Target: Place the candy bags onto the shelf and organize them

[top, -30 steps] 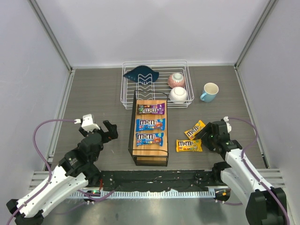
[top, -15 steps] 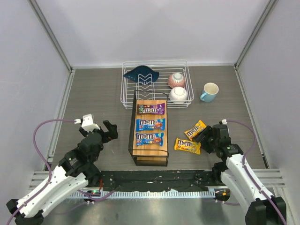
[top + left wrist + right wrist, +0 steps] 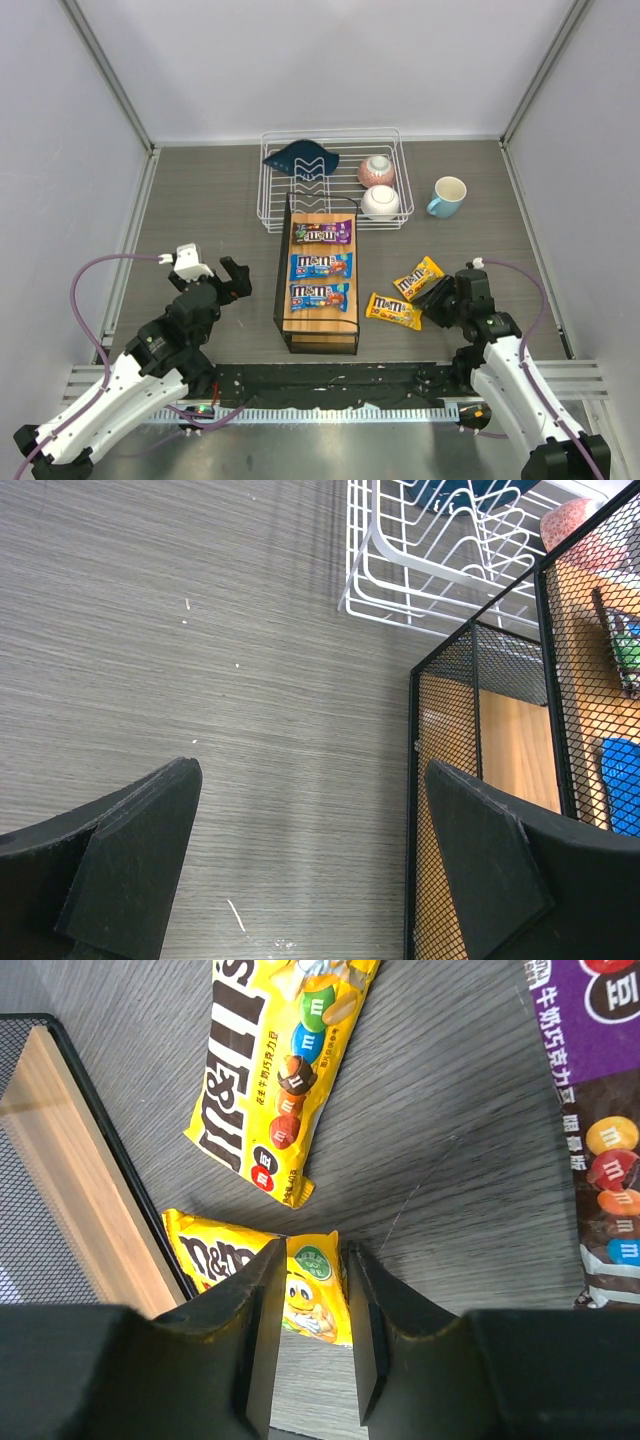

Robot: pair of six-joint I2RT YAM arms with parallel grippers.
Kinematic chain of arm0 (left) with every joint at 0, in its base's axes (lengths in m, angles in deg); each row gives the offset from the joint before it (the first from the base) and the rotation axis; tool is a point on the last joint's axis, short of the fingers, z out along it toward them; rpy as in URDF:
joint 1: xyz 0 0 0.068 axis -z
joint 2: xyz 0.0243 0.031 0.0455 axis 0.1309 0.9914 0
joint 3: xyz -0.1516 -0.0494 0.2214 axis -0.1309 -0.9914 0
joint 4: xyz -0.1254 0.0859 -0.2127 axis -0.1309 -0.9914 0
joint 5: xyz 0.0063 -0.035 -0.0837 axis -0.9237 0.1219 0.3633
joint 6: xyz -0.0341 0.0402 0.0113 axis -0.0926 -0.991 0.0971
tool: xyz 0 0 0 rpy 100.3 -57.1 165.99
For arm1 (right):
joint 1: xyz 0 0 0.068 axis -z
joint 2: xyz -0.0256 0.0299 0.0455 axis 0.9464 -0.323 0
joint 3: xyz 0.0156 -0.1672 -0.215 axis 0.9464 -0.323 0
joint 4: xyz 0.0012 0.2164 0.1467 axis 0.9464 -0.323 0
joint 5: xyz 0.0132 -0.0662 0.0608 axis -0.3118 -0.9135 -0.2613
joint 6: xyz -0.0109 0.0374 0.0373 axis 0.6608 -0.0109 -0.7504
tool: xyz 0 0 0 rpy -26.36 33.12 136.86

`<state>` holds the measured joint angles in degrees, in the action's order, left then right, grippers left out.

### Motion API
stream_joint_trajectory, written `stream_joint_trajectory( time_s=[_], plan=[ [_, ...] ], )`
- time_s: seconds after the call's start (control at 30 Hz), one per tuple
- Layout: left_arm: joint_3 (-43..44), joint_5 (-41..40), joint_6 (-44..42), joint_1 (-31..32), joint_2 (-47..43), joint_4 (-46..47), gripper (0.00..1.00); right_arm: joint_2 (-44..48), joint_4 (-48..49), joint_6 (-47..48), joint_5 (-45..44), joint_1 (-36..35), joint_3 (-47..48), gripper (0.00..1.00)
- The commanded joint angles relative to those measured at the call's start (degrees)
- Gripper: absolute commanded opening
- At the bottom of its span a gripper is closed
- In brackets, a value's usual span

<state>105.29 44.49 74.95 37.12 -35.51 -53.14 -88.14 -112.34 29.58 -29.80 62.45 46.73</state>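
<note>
Three bags lie in a row on the shelf (image 3: 318,322): a purple bag (image 3: 322,233) at the far end and two blue bags (image 3: 321,265) nearer. Each lies crosswise on the wooden top.

Two more are on the worktop (image 3: 200,200) to the right of the shelf. The yellow bag (image 3: 391,310) lies just beside the shelf's near right corner, and the right gripper (image 3: 438,297) is closing on its right end. In the right wrist view the fingers (image 3: 260,1310) are still apart over that end. The second yellow bag (image 3: 418,277) lies flat just beyond it, slanted, close to the first. The right wrist view also shows a dark bag (image 3: 595,1150) on the worktop at the right edge of the frame.

The left gripper (image 3: 218,272) hangs over bare worktop to the left of the shelf, spread wide, with nothing between its fingers (image 3: 140,850).

Behind the shelf stands a white wire rack (image 3: 275,200) holding two bowls (image 3: 380,202), with a mug (image 3: 447,197) to its right.
</note>
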Motion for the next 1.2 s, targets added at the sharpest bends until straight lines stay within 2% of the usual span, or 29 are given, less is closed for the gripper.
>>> stream_joint_trajectory(
  time_s=[0.0, 0.33, 0.4, 0.57, 0.73, 0.9, 1.03, 1.17],
  plan=[
    [0.35, -0.29, -0.16, 0.27, 0.23, 1.29, 1.00, 1.87, 1.65, -0.53, 1.38, 0.10, -0.90, 0.34],
    [0.52, -0.20, -0.24, 0.27, 0.67, 1.46, 1.00, -0.41, 6.67, -0.98, 3.31, 0.10, -2.48, 0.27],
    [0.52, -0.20, -0.24, 0.18, 0.59, 1.38, 1.00, -1.28, 7.89, -0.89, 3.93, 0.18, -2.66, 0.19],
    [0.52, -0.29, -0.24, 0.27, 0.59, 1.29, 1.00, -1.46, 9.04, -0.54, 4.54, 0.10, -2.22, 0.14],
    [0.52, -0.20, -0.24, 0.27, 0.67, 1.29, 1.00, -1.29, 10.01, -0.27, 5.07, 0.10, -0.99, 0.01],
    [0.52, -0.20, -0.24, 0.27, 0.76, 1.38, 1.00, 0.20, 13.34, -3.17, 7.17, 0.10, -1.17, 0.01],
    [0.61, -0.20, -0.33, 0.27, 0.67, 1.12, 1.00, 2.58, 18.61, -6.07, 12.26, 0.10, -1.69, 0.01],
    [0.61, -0.29, -0.33, 0.18, 0.67, 1.38, 1.00, 4.95, 21.87, -5.64, 14.29, 0.10, -0.03, 0.01]
  ],
)
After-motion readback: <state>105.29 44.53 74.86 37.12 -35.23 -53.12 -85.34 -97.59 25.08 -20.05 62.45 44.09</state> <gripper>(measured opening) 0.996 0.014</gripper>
